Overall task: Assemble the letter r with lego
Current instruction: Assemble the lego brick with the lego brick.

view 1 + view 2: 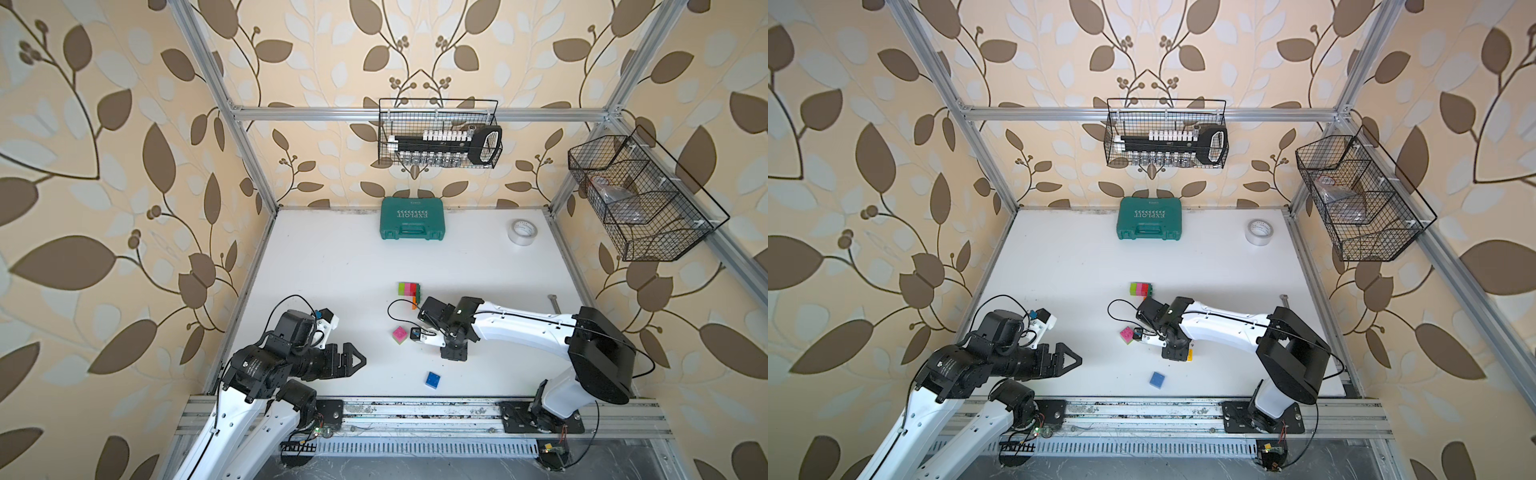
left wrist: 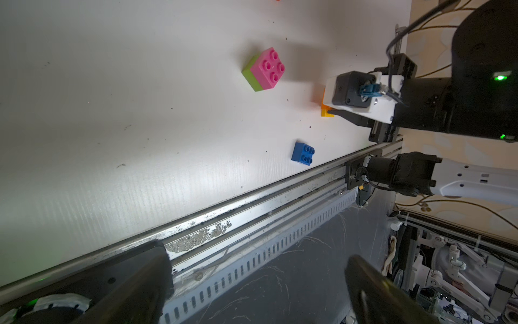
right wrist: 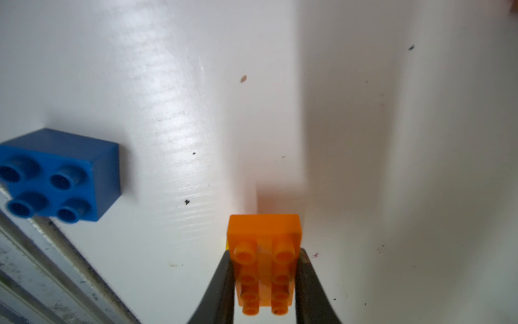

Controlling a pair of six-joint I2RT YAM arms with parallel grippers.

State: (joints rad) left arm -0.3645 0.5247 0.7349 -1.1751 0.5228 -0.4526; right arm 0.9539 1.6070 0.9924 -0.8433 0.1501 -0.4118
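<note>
My right gripper points down at the table and is shut on a long orange lego brick, one finger on each long side. A sliver of yellow brick shows right under the orange one. A blue square brick lies near the front edge, close to that gripper. A pink brick stacked on a lime one sits beside the right wrist. Farther back lies a joined row of lime, pink, red and dark green bricks. My left gripper hovers open and empty at the front left.
A teal tool case and a roll of tape stand at the back of the white table. A metal bolt lies at the right edge. Wire baskets hang on the walls. An aluminium rail runs along the front.
</note>
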